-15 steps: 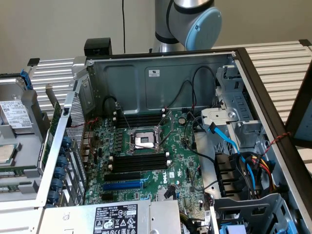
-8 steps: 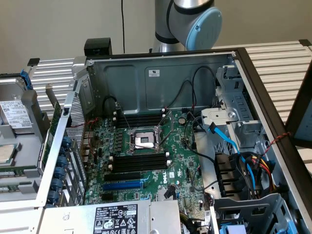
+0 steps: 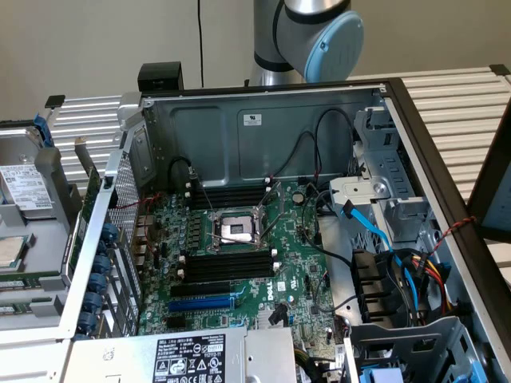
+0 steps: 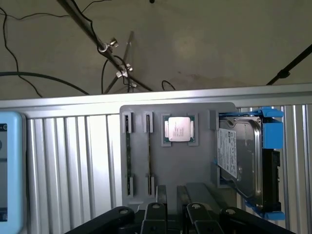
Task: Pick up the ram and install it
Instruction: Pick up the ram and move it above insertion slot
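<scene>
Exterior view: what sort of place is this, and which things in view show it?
Probably a robotics lab bench for computer assembly: an open PC case with its motherboard exposed lies on a slatted metal table, a robot arm stands behind it, and a tray holds a processor and hard drive.
</scene>
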Robot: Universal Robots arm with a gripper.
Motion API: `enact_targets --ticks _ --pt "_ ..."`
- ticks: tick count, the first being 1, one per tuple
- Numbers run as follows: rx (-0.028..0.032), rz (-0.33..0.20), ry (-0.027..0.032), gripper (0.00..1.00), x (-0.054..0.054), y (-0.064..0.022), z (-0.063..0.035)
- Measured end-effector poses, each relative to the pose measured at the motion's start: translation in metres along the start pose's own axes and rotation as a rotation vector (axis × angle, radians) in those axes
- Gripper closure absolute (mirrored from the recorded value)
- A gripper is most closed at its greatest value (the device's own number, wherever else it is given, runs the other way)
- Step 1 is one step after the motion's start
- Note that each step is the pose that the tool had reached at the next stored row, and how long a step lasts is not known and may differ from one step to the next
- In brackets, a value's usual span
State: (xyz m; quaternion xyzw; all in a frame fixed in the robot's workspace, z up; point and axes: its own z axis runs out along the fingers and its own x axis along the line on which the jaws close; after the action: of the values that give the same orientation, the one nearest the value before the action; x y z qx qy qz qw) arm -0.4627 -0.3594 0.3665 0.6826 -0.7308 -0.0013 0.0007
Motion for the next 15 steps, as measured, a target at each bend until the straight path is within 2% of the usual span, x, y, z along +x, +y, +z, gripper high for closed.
enact_targets --ticks 9,15 --pt "-0.0001 0.000 0.0001 0.77 0.0001 0.0000 0.0003" --pt "0.0000 0.000 0.0000 0.77 0.0003 0.0002 0.0097"
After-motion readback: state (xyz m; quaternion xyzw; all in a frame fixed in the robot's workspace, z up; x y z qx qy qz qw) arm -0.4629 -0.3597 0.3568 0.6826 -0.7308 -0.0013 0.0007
